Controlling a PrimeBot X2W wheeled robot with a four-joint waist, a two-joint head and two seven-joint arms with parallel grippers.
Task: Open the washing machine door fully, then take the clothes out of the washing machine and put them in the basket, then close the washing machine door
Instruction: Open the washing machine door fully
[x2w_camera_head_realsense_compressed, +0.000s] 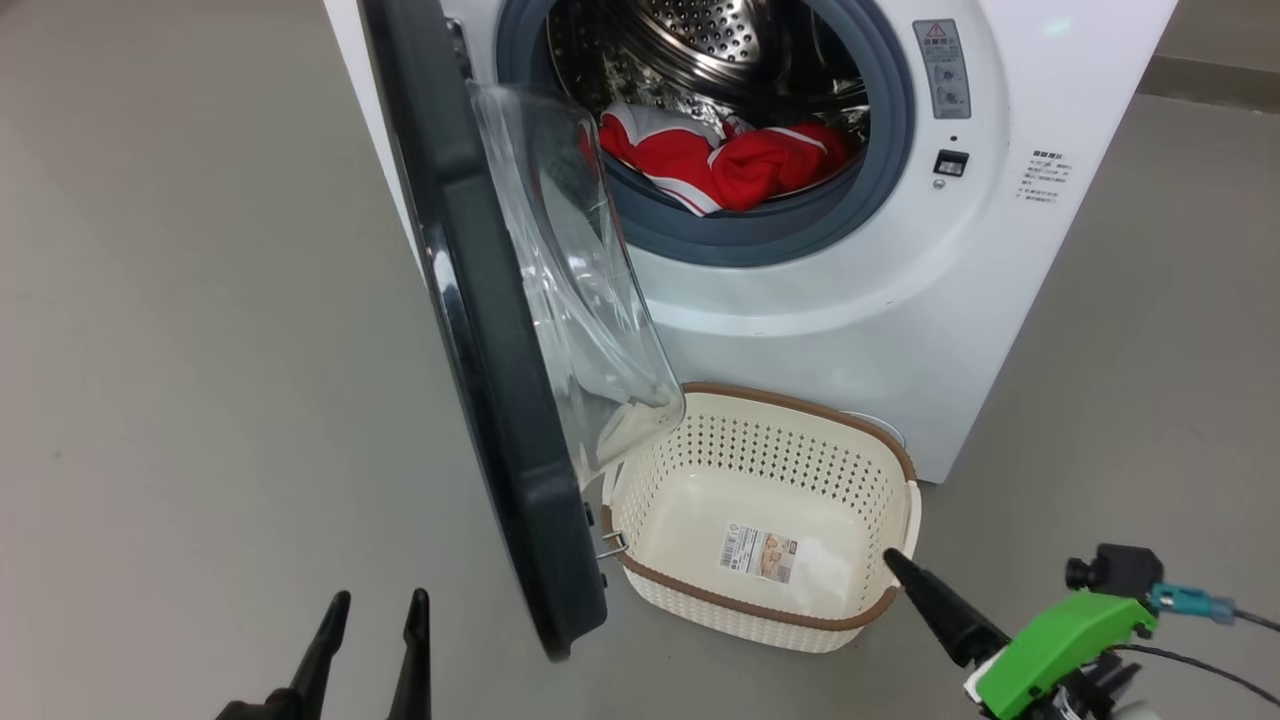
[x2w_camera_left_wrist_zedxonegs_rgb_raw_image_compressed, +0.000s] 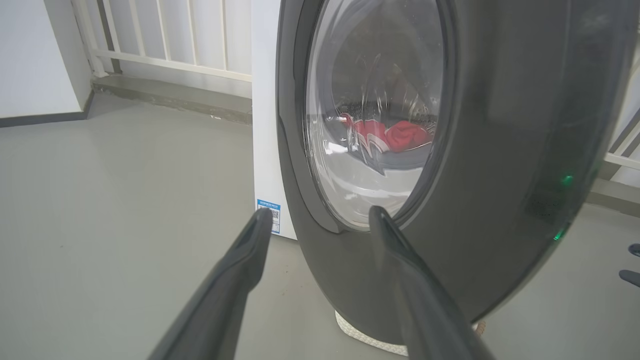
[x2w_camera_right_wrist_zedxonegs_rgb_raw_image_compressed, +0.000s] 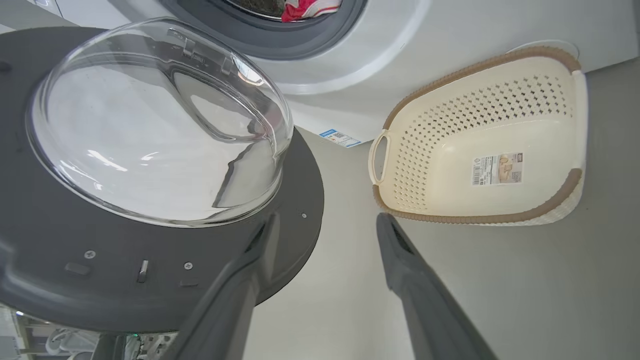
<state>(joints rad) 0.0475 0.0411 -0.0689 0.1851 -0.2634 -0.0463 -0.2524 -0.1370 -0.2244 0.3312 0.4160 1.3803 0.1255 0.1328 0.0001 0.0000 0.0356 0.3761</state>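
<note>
Grey floor (x2w_camera_head_realsense_compressed: 150, 300): bare concrete-look surface under and to the left of the left gripper.
Left gripper (x2w_camera_head_realsense_compressed: 380, 600): fingers spread, nothing between them; they point at the lower outer face of the door and stop short of it.
Door (x2w_camera_head_realsense_compressed: 480, 330): just ahead and to the right of the left gripper; swung well out from the machine, black rim edge-on in the head view, glass bulge (x2w_camera_head_realsense_compressed: 570, 280) facing the basket.
Clothes (x2w_camera_head_realsense_compressed: 740, 165): red with white stripes, heaped at the front lip of the steel drum (x2w_camera_head_realsense_compressed: 700, 30), on the grey seal (x2w_camera_head_realsense_compressed: 760, 235); well beyond both grippers.
Washing machine (x2w_camera_head_realsense_compressed: 850, 300): white front-loader, mouth uncovered.
Basket (x2w_camera_head_realsense_compressed: 800, 405): on the floor against the machine's front, between the door and the right gripper; only a sticker (x2w_camera_head_realsense_compressed: 758, 553) on its bottom.
Right gripper (x2w_camera_right_wrist_zedxonegs_rgb_raw_image_compressed: 327, 220): fingers parted, holding nothing; one fingertip close by the basket's near right corner, the other towards the door's inner rim.
</note>
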